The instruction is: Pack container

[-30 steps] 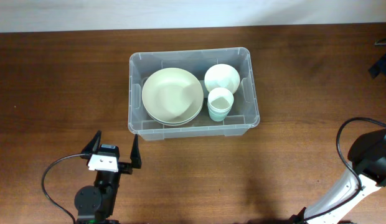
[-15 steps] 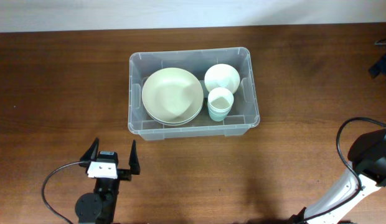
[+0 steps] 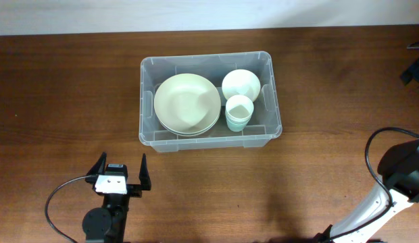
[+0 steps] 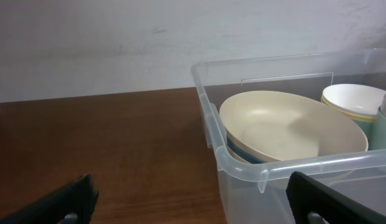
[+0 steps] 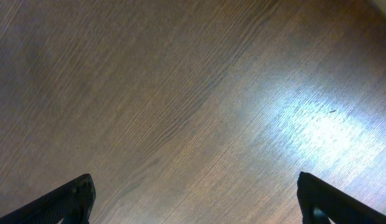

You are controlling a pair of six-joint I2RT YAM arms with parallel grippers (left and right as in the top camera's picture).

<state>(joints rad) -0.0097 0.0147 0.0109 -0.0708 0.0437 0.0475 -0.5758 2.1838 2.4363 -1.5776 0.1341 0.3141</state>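
Overhead shows one bin (image 3: 143, 101) holding stacked plates (image 3: 187, 102), stacked bowls (image 3: 240, 83) and nested cups (image 3: 239, 111), stack counts unclear. Left gripper (image 3: 124, 159) and right gripper (image 5: 196, 199) gape empty.

We see a table (image 5: 180, 93) of dark wood, fine-grained and smooth enough to throw back a sheen of light. The container (image 4: 292, 167) is clear, glossy plastic. The plate (image 3: 187, 102) looks matt cream, and the top bowl (image 3: 240, 84) smooth white. The fingers (image 4: 68, 202) of the left pincer (image 3: 122, 162) are matt black.
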